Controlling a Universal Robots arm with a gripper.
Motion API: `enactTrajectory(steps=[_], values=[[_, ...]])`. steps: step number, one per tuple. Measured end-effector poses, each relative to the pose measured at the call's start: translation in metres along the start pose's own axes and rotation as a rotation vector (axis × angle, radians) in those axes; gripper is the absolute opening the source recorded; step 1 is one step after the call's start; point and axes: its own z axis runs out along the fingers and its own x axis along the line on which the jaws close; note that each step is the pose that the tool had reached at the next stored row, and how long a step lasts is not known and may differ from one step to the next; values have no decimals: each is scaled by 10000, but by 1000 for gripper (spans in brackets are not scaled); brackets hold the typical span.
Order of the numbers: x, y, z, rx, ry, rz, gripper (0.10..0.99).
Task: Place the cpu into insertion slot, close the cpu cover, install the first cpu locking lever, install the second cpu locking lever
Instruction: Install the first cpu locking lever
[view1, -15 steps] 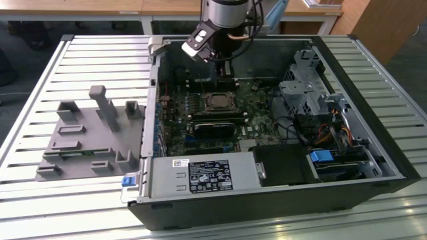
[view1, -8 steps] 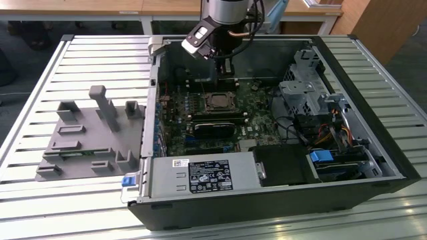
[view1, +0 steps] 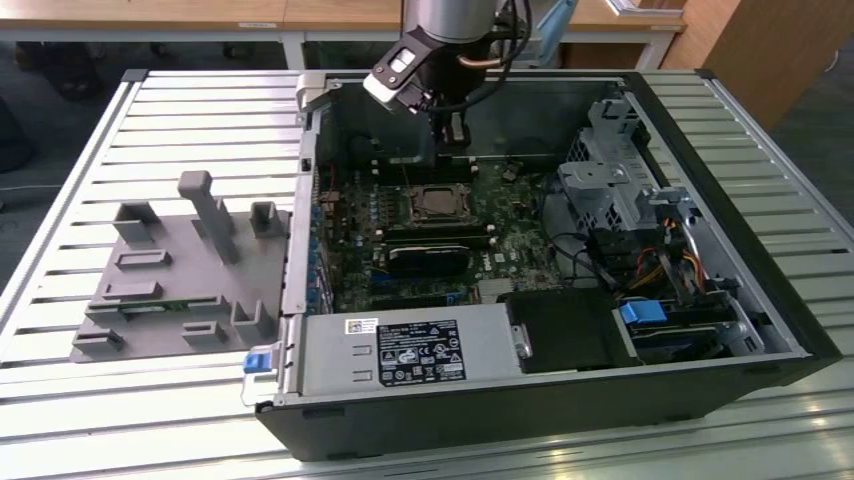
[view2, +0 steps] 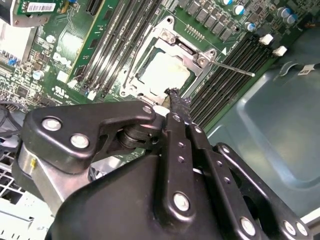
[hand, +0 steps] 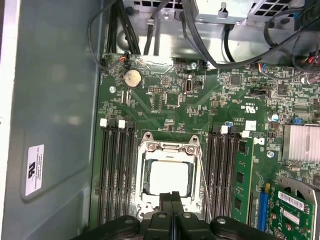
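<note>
Already cpu (hand: 169, 177) under cpu cover (hand: 169, 150), jaws pressed tog.

No legible print but the UL mark on the green board.
Supply label (view1: 418, 352), case-wall sticker (hand: 34, 170) and card barcode label (view2: 41, 7) are too small to read.

Green circuit board (hand: 165, 107); black memory slots (hand: 116, 175); cpu (hand: 169, 177) perhaps silver-grey under glare.

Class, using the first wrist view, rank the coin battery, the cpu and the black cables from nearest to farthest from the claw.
1. cpu, right at the claw's tip.
2. coin battery, farther off on the green board.
3. black cables, past the board's far edge.
</note>
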Motion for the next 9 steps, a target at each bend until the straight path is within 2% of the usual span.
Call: enactTrajectory(steps=[9], values=[[-2, 17, 1, 2, 13, -884, 106]])
